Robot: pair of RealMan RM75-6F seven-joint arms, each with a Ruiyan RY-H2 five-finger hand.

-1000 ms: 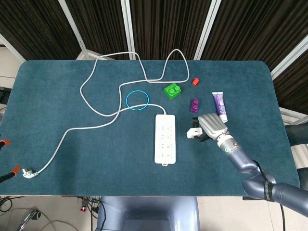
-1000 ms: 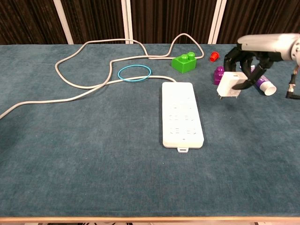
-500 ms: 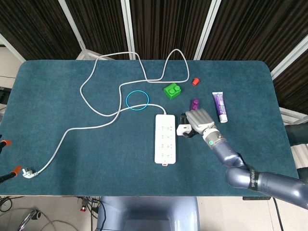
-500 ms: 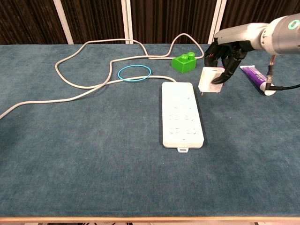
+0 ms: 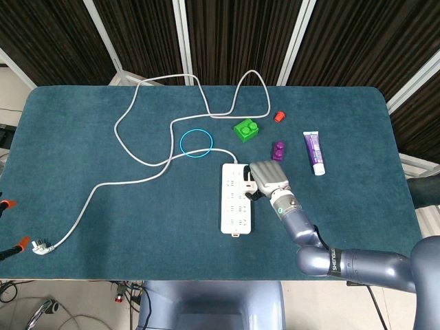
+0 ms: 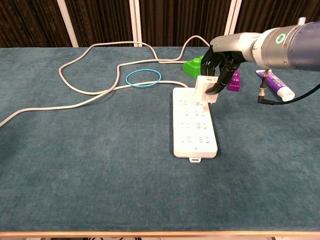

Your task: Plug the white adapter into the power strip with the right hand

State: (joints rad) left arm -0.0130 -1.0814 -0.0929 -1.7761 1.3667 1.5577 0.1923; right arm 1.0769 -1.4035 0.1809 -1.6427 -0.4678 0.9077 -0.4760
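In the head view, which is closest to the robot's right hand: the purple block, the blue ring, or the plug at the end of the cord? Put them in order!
From the right hand:
1. Purple block, just behind the hand, slightly to its right.
2. Blue ring, further left, past the power strip's top end.
3. Plug, far away at the table's left front edge.

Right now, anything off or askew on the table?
Nothing damaged or spilled. The right hand holds the white adapter over the far end of the power strip; whether it is seated cannot be told. The strip's own plug lies loose at the table's left edge.
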